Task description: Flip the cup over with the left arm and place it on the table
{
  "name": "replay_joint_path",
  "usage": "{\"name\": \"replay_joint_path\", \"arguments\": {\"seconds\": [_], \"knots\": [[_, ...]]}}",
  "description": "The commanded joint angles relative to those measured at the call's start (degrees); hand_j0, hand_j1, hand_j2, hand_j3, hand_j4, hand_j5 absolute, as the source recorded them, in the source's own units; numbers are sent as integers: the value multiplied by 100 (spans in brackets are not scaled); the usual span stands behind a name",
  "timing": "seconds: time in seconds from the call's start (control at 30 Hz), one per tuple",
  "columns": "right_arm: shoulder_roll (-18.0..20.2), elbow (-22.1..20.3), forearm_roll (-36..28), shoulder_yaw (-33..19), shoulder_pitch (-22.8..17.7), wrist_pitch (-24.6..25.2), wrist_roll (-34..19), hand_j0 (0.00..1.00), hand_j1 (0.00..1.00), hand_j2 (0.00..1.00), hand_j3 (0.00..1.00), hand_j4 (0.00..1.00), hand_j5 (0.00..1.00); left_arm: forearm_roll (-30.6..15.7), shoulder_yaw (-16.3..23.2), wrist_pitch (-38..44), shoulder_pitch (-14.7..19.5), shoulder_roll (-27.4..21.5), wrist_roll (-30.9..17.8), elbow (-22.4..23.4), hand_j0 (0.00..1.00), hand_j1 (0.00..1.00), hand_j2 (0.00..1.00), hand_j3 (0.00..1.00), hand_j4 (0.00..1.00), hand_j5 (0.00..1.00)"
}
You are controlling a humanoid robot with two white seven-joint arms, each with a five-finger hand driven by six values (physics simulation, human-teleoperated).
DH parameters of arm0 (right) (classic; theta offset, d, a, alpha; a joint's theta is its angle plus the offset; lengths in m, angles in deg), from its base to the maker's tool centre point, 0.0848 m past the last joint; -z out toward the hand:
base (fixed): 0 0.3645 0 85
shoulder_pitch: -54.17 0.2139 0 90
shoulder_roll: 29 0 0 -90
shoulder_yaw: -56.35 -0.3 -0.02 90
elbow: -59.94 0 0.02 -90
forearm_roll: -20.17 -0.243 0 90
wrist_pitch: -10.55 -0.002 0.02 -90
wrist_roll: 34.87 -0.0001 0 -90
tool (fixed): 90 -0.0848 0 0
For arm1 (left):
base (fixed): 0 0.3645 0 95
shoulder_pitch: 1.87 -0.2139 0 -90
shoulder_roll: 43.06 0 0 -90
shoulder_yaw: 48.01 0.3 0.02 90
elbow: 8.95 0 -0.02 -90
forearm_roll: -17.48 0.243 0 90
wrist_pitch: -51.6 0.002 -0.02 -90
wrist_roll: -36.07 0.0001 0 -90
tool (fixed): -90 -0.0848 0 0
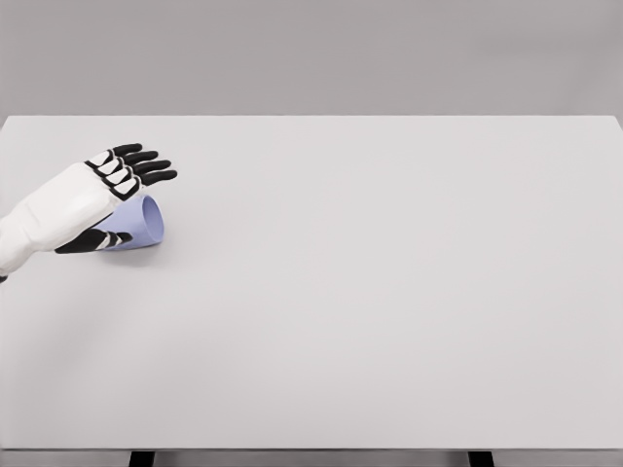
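My left hand (109, 185) comes in from the lower left of the head view, the white forearm slanting up toward the far left part of the surface (389, 292). My four fingers (146, 165) are stretched out straight and slightly fanned, pointing to the right and a little away from me, with gaps between them. They hold nothing. My thumb (92, 240) is separate from them, lower down, lying along the near side of the cup (144, 222).

The cup is pale lavender-blue and lies on its side on the surface, near the left edge. Its wider round end faces right, and its body runs back to the left under my palm, so only the right part of it shows. My palm sits above it and covers the rest. Whether the palm or the thumb actually touches the cup I cannot tell; the fingers themselves reach out past it, well clear above its far side.

The surface is white and fills most of the view, with a grey wall (311, 53) behind it.
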Motion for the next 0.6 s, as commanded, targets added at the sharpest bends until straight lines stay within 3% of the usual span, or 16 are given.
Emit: {"name": "replay_joint_path", "arguments": {"seconds": [0.0, 0.5, 0.57], "knots": [[0, 8, -8, -9, 0, 0, -1, 100, 100, 100, 100, 100, 100, -5, -6, -2, 0, -14, 4, 7, 100, 100, 100, 100, 100, 100], [0, 25, -17, 17, 0, 17, -1, 100, 100, 100, 100, 100, 100, 30, -23, -2, 9, -14, 4, 25, 100, 100, 100, 100, 100, 100], [0, 25, -17, 17, 0, 17, -1, 100, 100, 100, 100, 100, 100, 30, -243, -2, 9, -14, -5, 77, 100, 100, 100, 100, 100, 100]]}}
